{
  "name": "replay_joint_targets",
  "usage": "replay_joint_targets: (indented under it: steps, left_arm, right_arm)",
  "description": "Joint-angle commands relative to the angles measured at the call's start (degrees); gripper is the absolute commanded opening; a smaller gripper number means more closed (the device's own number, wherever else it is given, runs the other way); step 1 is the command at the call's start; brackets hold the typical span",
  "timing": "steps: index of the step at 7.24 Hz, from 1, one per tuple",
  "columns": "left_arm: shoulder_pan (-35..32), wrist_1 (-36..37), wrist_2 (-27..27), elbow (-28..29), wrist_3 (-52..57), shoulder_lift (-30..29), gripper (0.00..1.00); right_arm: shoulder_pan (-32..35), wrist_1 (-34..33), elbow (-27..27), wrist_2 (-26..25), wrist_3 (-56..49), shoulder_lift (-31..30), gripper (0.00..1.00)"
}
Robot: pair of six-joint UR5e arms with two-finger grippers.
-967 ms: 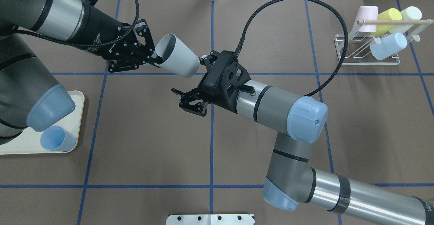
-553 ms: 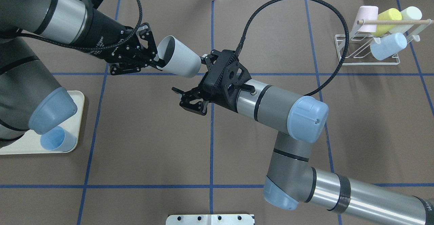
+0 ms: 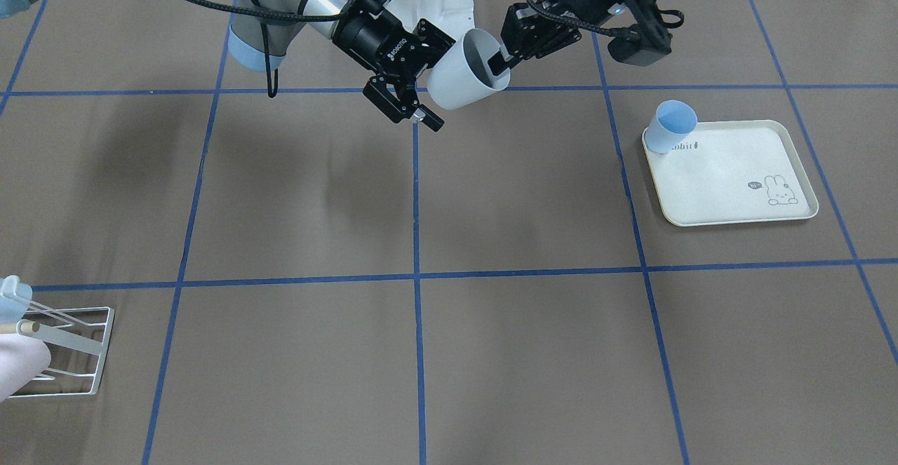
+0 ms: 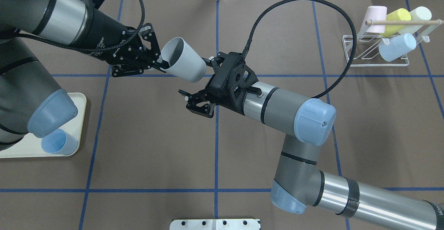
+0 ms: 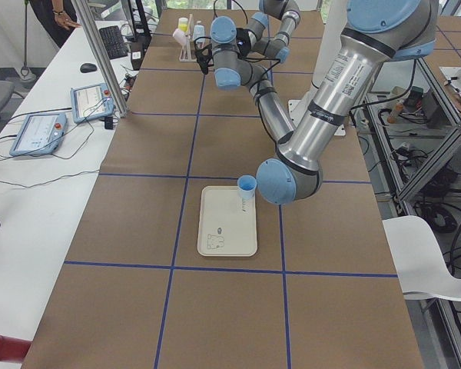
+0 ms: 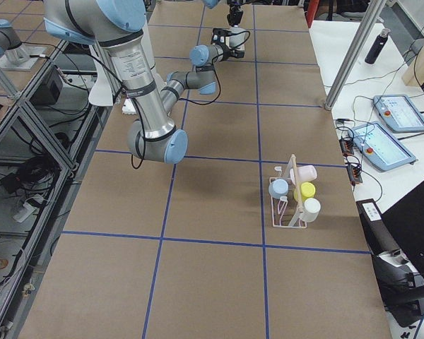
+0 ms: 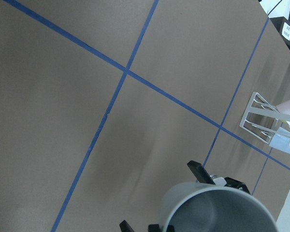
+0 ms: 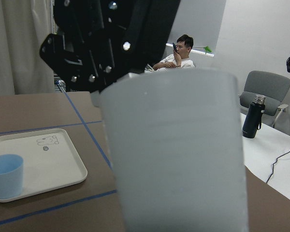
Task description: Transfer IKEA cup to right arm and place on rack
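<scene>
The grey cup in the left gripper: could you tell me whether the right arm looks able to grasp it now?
Probably yes. The left gripper pinches only the rim of the grey cup, leaving its body bare, and the right gripper is open at the base end with nothing between.

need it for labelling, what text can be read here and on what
"ROBOTIQ": on the right gripper.
"Gripper": on the left gripper.
"abbit": on the tray, its start hidden by the blue cup.
Too small to read: the tray's speech bubble.
</scene>
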Motion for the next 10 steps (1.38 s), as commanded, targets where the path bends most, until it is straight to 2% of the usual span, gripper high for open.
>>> replay_joint_targets:
  steps: [1, 4, 5, 6, 7, 8, 9, 10]
  left_arm:
    - [0.1, 0.0, 0.3, 0.5, 0.0, 0.0, 0.00]
    - [0.1, 0.0, 0.4, 0.6, 0.0, 0.0, 0.00]
    - [0.1, 0.0, 0.4, 0.6, 0.0, -0.1, 0.00]
    - [0.2, 0.0, 0.4, 0.6, 0.0, -0.1, 0.00]
    - [0.1, 0.0, 0.4, 0.7, 0.0, -0.2, 0.00]
    - [0.1, 0.0, 0.4, 0.7, 0.0, -0.4, 0.08]
    - [0.2, -0.1, 0.4, 0.9, 0.1, -0.9, 0.56]
    - [0.0, 0.1, 0.5, 0.9, 2.5, -1.2, 1.00]
  right_arm:
    - [0.1, 0.0, 0.4, 0.0, 0.0, 0.4, 0.99]
    - [0.5, 0.0, 0.5, 0.0, 0.0, 0.6, 0.99]
    - [0.8, 0.0, 0.6, 0.0, -0.1, 0.6, 0.91]
    - [1.1, 0.0, 0.9, 0.0, -1.2, 0.5, 0.69]
    - [1.1, 0.0, 1.1, 0.0, -1.6, 0.4, 0.60]
    - [1.2, 0.0, 1.1, 0.0, -1.6, 0.1, 0.53]
    - [1.1, 0.0, 1.1, 0.0, -1.6, 0.1, 0.48]
    - [1.1, 0.0, 1.1, 0.0, -1.6, 0.1, 0.46]
